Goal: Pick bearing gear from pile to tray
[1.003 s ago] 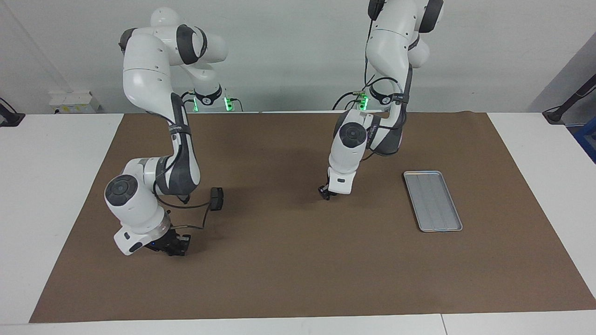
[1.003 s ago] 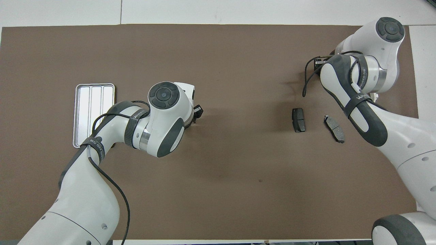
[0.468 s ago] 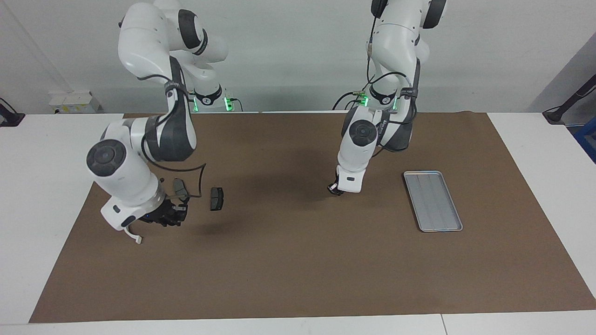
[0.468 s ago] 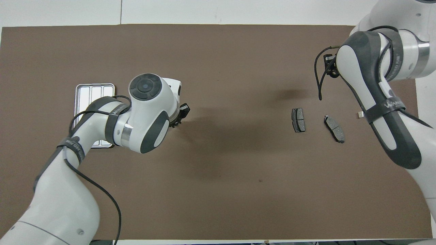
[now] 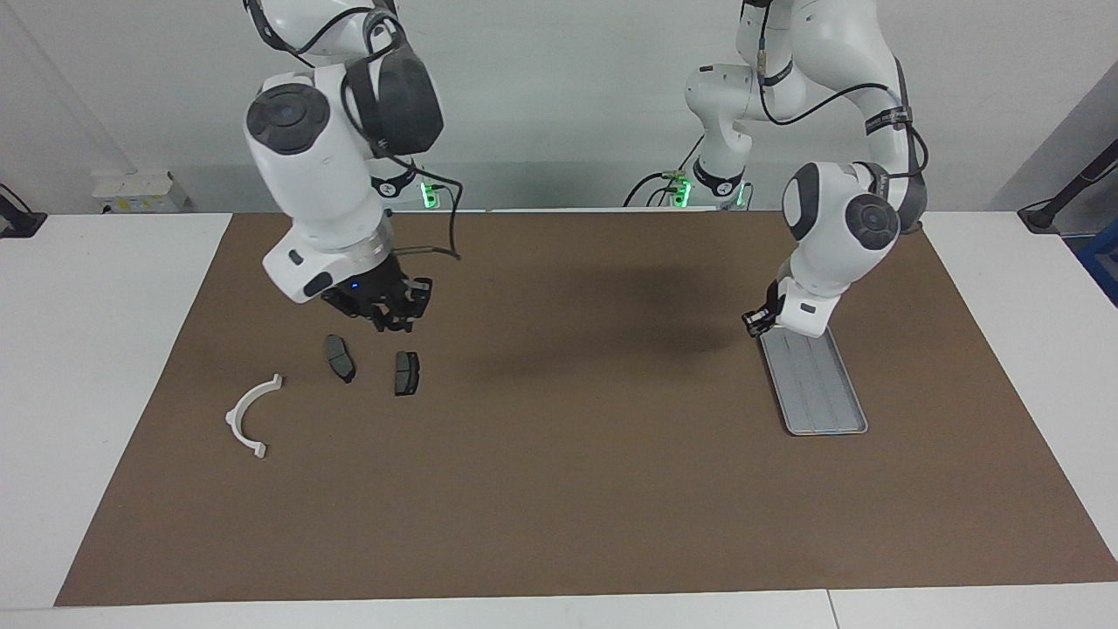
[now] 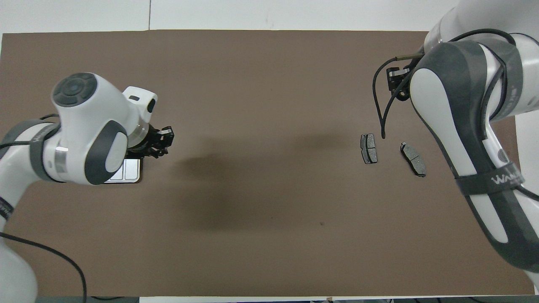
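Surface (image 5: 105, 367) white, w/ plain brown mat (image 5: 559, 489) over most of it. Tray (image 5: 821, 393) silver-grey, lengthwise ridges. Half-ring bracket (image 5: 244, 419) white. Two brake pads (image 5: 406, 373) dark grey, nr black. Both arms white w/ dark grey joint covers & round grey caps, black cables; green lights at bases. Left gripper (image 5: 756, 321) black on white wrist; right gripper (image 5: 384, 310) black, small blue light just above.

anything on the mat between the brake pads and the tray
Nothing: between the two brake pads and the tray the brown mat is bare, clearest in the facing view.
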Robot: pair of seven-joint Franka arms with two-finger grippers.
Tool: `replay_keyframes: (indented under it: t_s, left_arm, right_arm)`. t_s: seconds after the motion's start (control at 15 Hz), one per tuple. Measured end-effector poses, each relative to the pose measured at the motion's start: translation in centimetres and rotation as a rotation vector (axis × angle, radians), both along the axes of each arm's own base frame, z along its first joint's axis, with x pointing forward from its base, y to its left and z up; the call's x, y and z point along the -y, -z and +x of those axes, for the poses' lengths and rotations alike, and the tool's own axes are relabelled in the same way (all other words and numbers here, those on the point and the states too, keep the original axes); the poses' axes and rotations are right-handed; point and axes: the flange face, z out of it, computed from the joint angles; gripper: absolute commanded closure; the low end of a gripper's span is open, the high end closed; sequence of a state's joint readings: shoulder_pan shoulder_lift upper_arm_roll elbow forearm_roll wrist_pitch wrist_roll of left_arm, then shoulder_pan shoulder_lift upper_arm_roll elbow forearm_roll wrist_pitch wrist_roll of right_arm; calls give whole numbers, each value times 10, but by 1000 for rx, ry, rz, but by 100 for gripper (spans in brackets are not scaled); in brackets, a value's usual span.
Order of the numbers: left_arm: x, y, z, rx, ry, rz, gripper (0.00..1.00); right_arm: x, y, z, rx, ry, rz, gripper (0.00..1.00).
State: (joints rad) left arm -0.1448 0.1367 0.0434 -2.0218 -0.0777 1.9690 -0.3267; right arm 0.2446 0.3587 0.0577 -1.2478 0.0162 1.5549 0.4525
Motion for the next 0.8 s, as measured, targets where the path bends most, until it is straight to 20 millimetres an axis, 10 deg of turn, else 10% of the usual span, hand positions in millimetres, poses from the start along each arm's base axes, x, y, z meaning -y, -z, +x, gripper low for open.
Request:
replay_keyframes:
  t_s: [0.47, 0.8]
  left_arm:
    - [-47, 15, -8, -28, 98, -37, 100]
    - [-71, 25, -16, -4, 85, -42, 100]
  right_arm:
    - [-194, 13, -73, 56, 310, 32, 100]
    - [-273, 96, -89, 61, 377, 48, 100]
